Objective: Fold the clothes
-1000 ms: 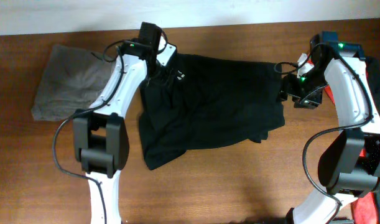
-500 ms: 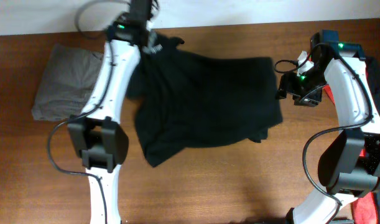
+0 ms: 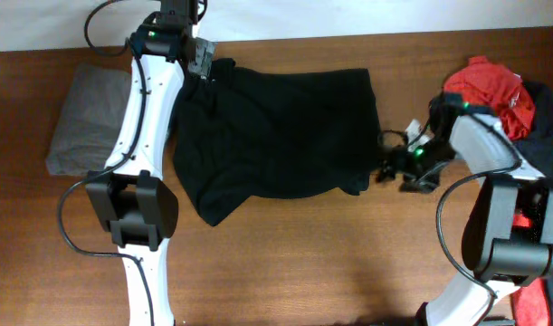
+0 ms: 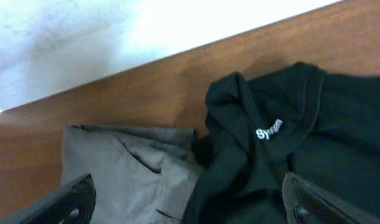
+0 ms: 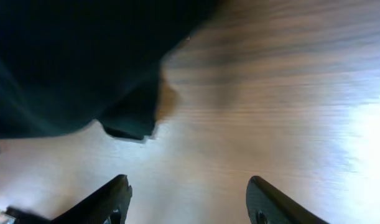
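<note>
The clothes, a black T-shirt (image 3: 276,136), lie spread across the middle of the table, collar toward the back left. The white neck label (image 4: 268,132) shows in the left wrist view. My left gripper (image 3: 202,62) hovers over the collar near the table's back edge. It is open wide (image 4: 190,208) and holds nothing. My right gripper (image 3: 386,170) is low over bare wood just right of the shirt's lower right corner (image 5: 130,121). Its jaws stand open (image 5: 190,200) with only table between them.
A grey folded garment (image 3: 86,118) lies at the left, touching the black shirt's collar side (image 4: 134,168). A red shirt (image 3: 489,86) is bunched at the right edge behind my right arm. A white wall runs along the table's back edge (image 4: 177,56).
My left gripper dragged the collar toward the back left, then let go and opened. The shirt shifted left. My right arm dropped toward the shirt's lower right corner, uncovering the red shirt.
</note>
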`<state>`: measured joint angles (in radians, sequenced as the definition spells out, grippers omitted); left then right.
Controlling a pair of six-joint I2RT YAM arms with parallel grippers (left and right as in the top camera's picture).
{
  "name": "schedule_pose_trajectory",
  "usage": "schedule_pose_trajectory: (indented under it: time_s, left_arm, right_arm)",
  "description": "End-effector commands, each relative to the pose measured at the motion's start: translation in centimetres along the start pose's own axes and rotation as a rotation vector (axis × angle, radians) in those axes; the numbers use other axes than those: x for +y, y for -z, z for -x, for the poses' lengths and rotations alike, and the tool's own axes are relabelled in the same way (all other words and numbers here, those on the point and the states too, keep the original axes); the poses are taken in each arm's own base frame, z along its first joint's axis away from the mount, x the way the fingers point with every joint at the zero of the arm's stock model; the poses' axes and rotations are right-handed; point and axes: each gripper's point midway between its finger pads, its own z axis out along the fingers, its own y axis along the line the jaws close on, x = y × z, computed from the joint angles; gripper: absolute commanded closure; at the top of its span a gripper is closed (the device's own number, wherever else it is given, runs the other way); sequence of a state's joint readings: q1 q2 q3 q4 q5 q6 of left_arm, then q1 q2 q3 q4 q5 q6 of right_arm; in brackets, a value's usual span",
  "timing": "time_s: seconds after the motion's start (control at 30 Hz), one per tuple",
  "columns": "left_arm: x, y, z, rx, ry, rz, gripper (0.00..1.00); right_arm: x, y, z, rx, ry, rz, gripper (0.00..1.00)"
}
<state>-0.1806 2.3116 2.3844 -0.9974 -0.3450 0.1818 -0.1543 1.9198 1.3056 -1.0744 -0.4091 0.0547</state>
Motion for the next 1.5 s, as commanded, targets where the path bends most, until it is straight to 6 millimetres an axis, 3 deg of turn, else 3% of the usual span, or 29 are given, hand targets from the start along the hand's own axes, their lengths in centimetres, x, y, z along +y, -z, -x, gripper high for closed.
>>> schedule_pose_trajectory:
  time_s: [0.0,0.2,0.23,0.27,0.3,0.37,0.43,0.57,0.6,0.73,0.83,0.9,1.17,1.23,1.33,1.4,1.47]
  left_arm:
    - [-0.2,2.9,0.4,-0.015,0.057,-0.034,0.05]
    - [-2.6,8.5,0.2,-0.028,0.071,-0.255,0.05]
    - [-3.0,9.4,-0.1,-0.024,0.069,-0.294,0.05]
    - [-3.3,10.1,-0.4,-0.017,0.067,-0.327,0.05]
    - [-3.5,10.7,-0.8,-0.003,0.064,-0.35,0.05]
    - [-3.5,11.6,-2.2,0.047,0.055,-0.361,0.05]
    - [-3.6,11.9,-3.4,0.093,0.046,-0.367,0.05]
    - [-4.6,12.6,-5.6,0.185,0.034,-0.428,0.06]
    - [-5.0,12.9,-6.2,0.207,0.032,-0.451,0.06]
    - [-5.0,12.9,-6.6,0.221,0.015,-0.453,0.06]
    - [-5.1,13.1,-7.3,0.254,0.01,-0.457,0.06]
    - [-4.9,13.3,-8.2,0.291,0.008,-0.459,0.06]
    - [-6.6,14.8,-9.7,0.361,0.018,-0.578,0.07]
    - [-8.3,16.0,-10.3,0.388,0.013,-0.676,0.16]
    - [-10.4,16.0,-11.5,0.445,-0.019,-0.706,0.19]
    - [-12.6,15.9,-13.8,0.538,-0.047,-0.746,0.23]
    - [-15.6,15.9,-17.3,0.679,-0.085,-0.803,0.25]
  right_arm:
    - [2.8,-2.6,-1.2,0.029,0.078,0.124,0.36]
    - [4.6,-5.4,-0.7,-0.024,0.13,0.122,0.38]
    - [4.8,-5.6,-0.6,-0.03,0.126,0.121,0.44]
    - [5.0,-5.7,-0.6,-0.031,0.123,0.12,0.59]
    - [5.0,-5.7,-0.6,-0.03,0.114,0.114,0.8]
    - [4.5,-5.3,-1.0,-0.012,0.097,0.08,0.96]
    - [3.4,-4.2,-1.3,-0.001,0.075,0.007,0.96]
    - [1.3,2.8,-1.2,-0.069,0.089,-0.22,0.96]
    - [1.2,5.6,-1.0,-0.122,0.095,-0.281,0.96]
    - [3.1,14.1,-0.5,-0.333,0.125,-0.353,0.96]
    - [4.3,18.0,-0.5,-0.449,0.143,-0.362,0.96]
    - [4.5,19.2,-0.8,-0.485,0.146,-0.37,0.96]
    - [4.4,18.9,-1.0,-0.467,0.126,-0.369,0.96]
    - [4.4,18.9,-1.0,-0.467,0.126,-0.369,0.96]
    - [4.4,18.9,-1.0,-0.469,0.126,-0.369,0.96]
    - [4.4,18.9,-1.0,-0.468,0.126,-0.369,0.96]
    - [4.4,18.9,-1.1,-0.465,0.125,-0.37,0.96]
